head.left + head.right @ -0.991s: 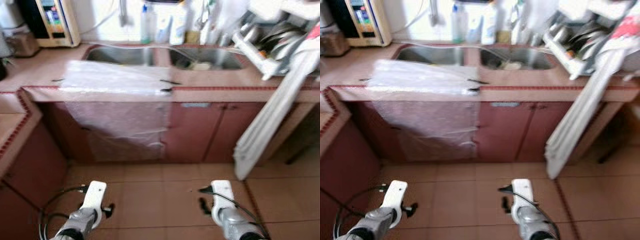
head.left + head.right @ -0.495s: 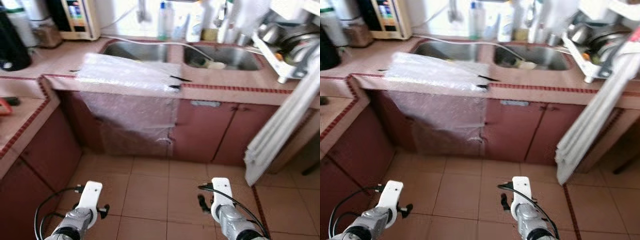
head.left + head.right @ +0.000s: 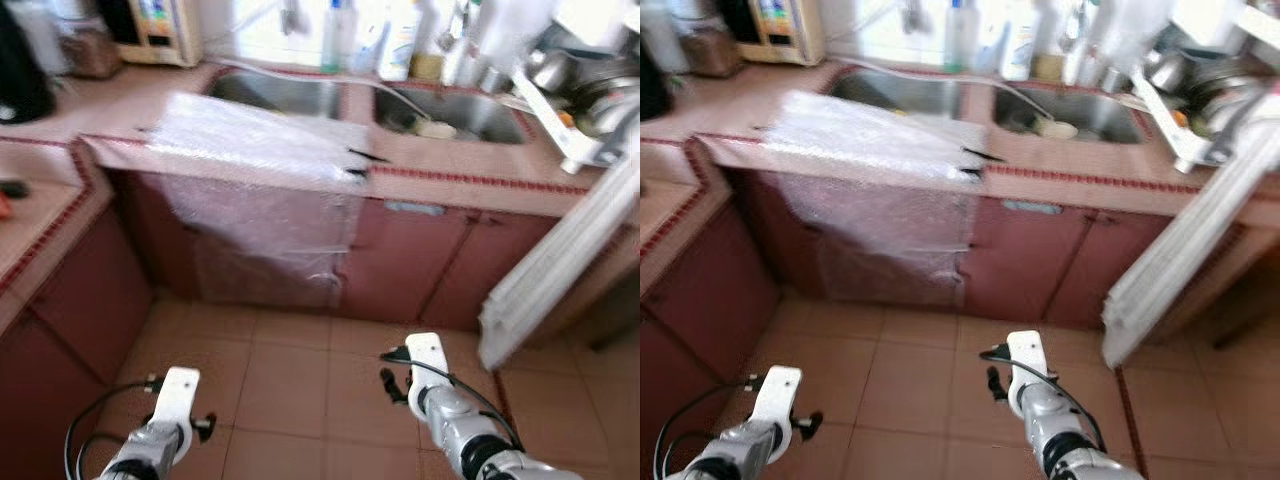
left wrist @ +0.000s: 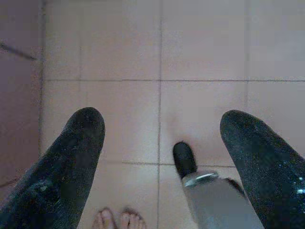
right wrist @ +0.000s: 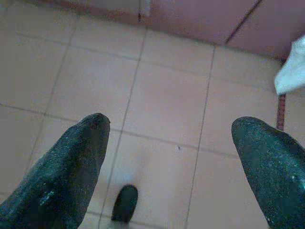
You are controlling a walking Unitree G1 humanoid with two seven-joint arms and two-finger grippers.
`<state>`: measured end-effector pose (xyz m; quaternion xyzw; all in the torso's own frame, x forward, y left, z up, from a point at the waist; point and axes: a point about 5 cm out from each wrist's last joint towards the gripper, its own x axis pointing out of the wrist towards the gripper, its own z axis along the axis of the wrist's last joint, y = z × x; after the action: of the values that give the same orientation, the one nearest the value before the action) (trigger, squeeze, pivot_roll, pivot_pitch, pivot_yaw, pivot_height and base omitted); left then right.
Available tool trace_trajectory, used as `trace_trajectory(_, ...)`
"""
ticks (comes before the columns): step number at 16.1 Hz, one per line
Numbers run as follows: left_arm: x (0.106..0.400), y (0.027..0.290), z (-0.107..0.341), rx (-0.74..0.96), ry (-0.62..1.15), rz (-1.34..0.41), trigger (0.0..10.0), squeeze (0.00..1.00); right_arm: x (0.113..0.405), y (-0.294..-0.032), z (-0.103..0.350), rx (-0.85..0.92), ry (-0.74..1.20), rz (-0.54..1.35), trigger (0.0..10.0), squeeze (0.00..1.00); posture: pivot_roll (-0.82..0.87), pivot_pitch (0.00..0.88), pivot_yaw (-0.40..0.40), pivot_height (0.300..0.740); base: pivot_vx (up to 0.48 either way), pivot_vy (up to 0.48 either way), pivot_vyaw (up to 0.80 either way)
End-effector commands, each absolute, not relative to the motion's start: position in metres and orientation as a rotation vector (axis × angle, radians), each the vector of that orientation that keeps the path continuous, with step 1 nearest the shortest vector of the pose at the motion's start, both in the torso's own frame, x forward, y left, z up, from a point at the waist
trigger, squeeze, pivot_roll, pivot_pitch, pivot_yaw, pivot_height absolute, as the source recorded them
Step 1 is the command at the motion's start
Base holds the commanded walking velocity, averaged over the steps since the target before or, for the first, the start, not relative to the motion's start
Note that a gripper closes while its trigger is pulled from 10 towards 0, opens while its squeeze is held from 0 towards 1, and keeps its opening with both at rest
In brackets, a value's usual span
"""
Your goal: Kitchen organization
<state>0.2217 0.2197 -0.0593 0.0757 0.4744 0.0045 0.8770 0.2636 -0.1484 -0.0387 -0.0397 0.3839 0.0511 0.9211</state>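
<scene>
Crinkled clear plastic sheet [image 3: 262,140] lies spread over the pink tiled surface [image 3: 120,100] beside the left basin and hangs down over the front edge, covering the reddish cabinet door [image 3: 270,240] below. Its lower hem stops above the floor. Two stainless sink basins [image 3: 440,112] are sunk into the surface behind it, with bottles [image 3: 335,35] lined along the back wall. A dish rack [image 3: 585,95] loaded with metal ware stands at the right end, and a gathered white cloth hangs down in front of the cabinets there. Tan square floor tiles [image 3: 290,370] form an open strip between the cabinet fronts and the robot. A second surface run closes the left side. Left tool [image 4: 159,143] hangs low over the tiles, fingers spread apart, holding nothing. Right tool [image 5: 169,148] likewise, spread wide and unloaded.
</scene>
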Motion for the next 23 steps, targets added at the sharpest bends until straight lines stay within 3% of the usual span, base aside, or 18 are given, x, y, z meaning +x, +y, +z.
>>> trace_trajectory(1,0.222,0.219,-0.059,0.154,0.975,0.023,10.0,0.00,0.262,-0.149,-0.040,-0.094,0.804,0.115,10.0,0.00,0.01,0.000,-0.115,0.740,0.000,0.000,-0.79)
trace_trajectory(10,0.219,0.225,-0.060,0.223,0.938,0.067,10.0,0.00,0.255,-0.153,-0.045,-0.090,0.833,0.118,10.0,0.00,-0.02,0.000,-0.098,0.740,0.000,0.000,-0.78)
trace_trajectory(12,0.221,0.221,-0.059,0.114,0.912,0.072,10.0,0.00,0.255,-0.153,-0.045,-0.092,0.832,0.120,10.0,0.00,-0.02,0.000,-0.096,0.740,0.000,0.000,-0.78)
trace_trajectory(19,0.226,0.214,-0.057,0.092,0.896,0.052,10.0,0.00,0.255,-0.151,-0.045,-0.073,0.835,0.115,10.0,0.00,-0.03,0.000,-0.083,0.740,0.000,0.000,-0.78)
trace_trajectory(23,0.224,0.215,-0.058,0.097,0.911,0.049,10.0,0.00,0.252,-0.165,-0.047,0.030,0.833,-0.013,10.0,0.00,-0.01,0.000,-0.063,0.740,0.000,0.000,-0.10)
